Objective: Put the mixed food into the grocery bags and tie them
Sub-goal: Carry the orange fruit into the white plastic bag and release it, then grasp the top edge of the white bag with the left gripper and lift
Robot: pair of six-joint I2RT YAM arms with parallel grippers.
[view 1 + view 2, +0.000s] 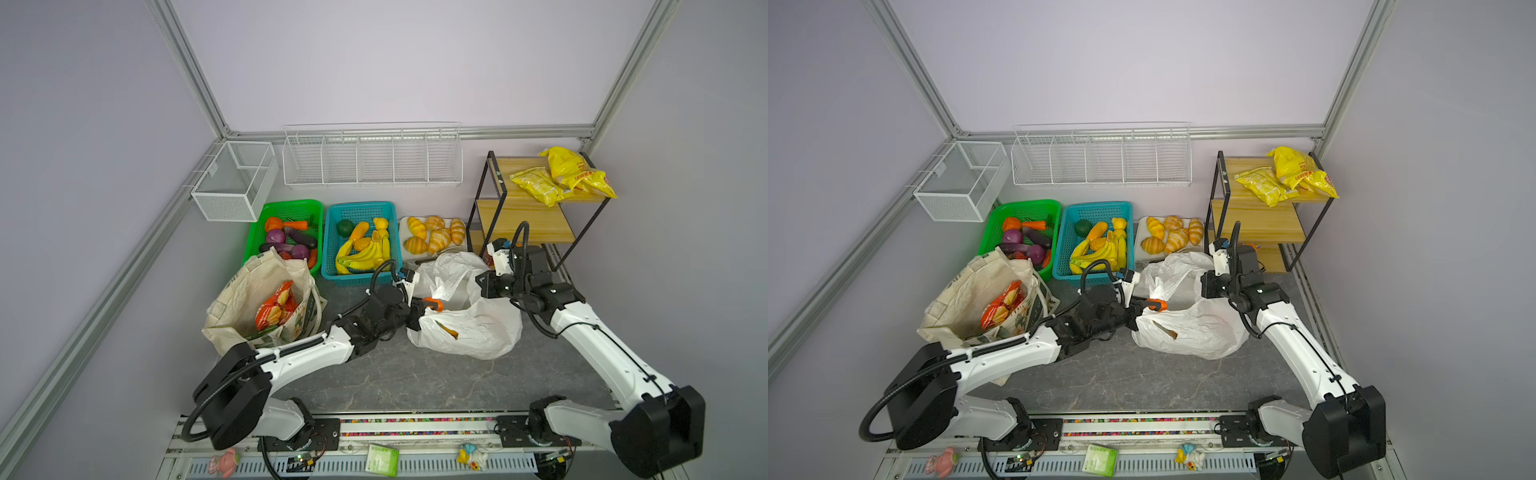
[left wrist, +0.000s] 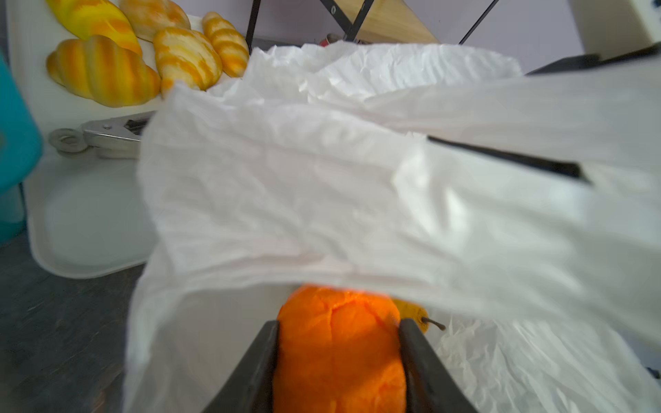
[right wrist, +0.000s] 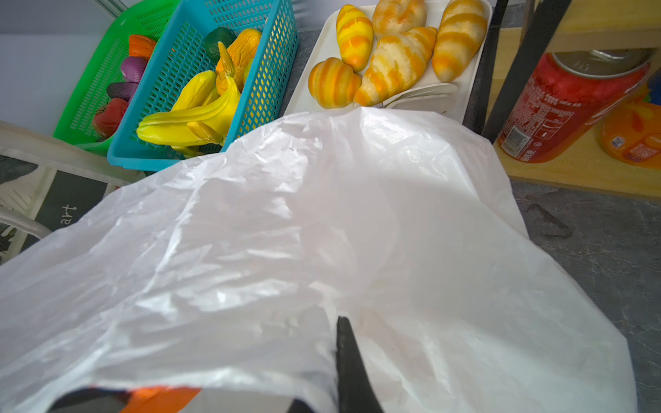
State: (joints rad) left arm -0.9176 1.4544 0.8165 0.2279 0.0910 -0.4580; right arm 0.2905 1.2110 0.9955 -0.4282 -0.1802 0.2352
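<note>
A thin white plastic bag (image 1: 478, 332) (image 1: 1200, 336) lies mid-table with its mouth facing left. My left gripper (image 1: 430, 305) (image 2: 338, 323) is shut on an orange toy fruit (image 1: 433, 302) (image 1: 1159, 304) (image 2: 339, 354), right at that mouth. A yellow fruit (image 2: 416, 311) with a stalk lies inside, just beyond it. My right gripper (image 1: 482, 284) (image 3: 339, 321) is shut on the bag's upper film (image 3: 322, 232), which it holds raised. At the left, a cream canvas tote (image 1: 241, 291) (image 1: 959, 291) stands open with a red snack packet (image 1: 276, 305) (image 1: 1000, 305) in it.
Behind the bags are a green basket (image 1: 291, 202) of vegetables, a blue basket (image 1: 361, 204) of bananas and fruit, and a white tray (image 2: 89, 221) with croissants (image 1: 434, 235) and metal tongs (image 2: 103, 134). A wooden shelf (image 1: 536, 208) at the back right holds yellow packets (image 1: 561, 174) and a red can (image 3: 558, 107).
</note>
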